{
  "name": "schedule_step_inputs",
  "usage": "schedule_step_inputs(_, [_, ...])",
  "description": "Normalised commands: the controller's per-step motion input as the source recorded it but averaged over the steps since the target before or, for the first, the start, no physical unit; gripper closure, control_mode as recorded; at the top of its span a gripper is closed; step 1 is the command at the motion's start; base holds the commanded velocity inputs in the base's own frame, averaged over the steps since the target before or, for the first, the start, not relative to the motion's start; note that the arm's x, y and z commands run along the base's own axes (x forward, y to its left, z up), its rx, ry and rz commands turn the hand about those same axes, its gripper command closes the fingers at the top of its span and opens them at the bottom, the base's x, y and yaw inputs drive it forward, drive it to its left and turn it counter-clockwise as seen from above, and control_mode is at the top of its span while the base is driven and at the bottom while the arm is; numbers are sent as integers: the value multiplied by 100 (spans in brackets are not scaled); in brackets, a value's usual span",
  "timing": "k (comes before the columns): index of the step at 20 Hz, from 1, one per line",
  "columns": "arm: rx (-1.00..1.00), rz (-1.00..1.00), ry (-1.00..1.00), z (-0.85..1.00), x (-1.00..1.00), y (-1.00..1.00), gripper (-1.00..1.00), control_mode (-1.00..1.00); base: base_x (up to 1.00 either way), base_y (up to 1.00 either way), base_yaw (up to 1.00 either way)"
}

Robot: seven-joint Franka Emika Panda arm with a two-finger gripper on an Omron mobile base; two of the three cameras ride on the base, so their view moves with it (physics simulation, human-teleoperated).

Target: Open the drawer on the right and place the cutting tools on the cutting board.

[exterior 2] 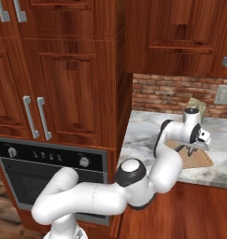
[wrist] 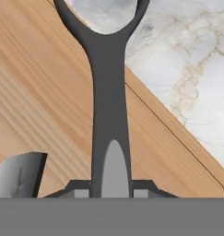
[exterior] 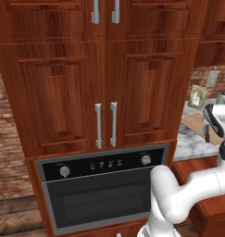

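My end effector [exterior 2: 199, 145] is clamped on a slim dark forked tool [wrist: 108, 92], hanging over the corner of the cutting board [wrist: 49, 101]. The board's edge runs just beside the tool's head, with the marble tabletop [wrist: 187, 60] beyond. If I let go here, I judge it could tip past that edge and land half on the marble.
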Motion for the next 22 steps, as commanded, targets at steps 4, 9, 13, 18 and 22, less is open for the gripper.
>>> schedule_step_inputs(4, [0,0,0,-3,1,-1,-100,-100,0,0,0])
schedule_step_inputs(9, [0,0,0,0,0,0,-100,-100,0,0,0])
schedule_step_inputs(13, [0,0,0,0,0,0,-100,-100,0,0,0])
schedule_step_inputs(18, [0,1,-10,2,-66,0,-100,-100,0,0,0])
schedule_step_inputs(22, [0,6,-22,23,-100,16,-100,-100,0,0,0])
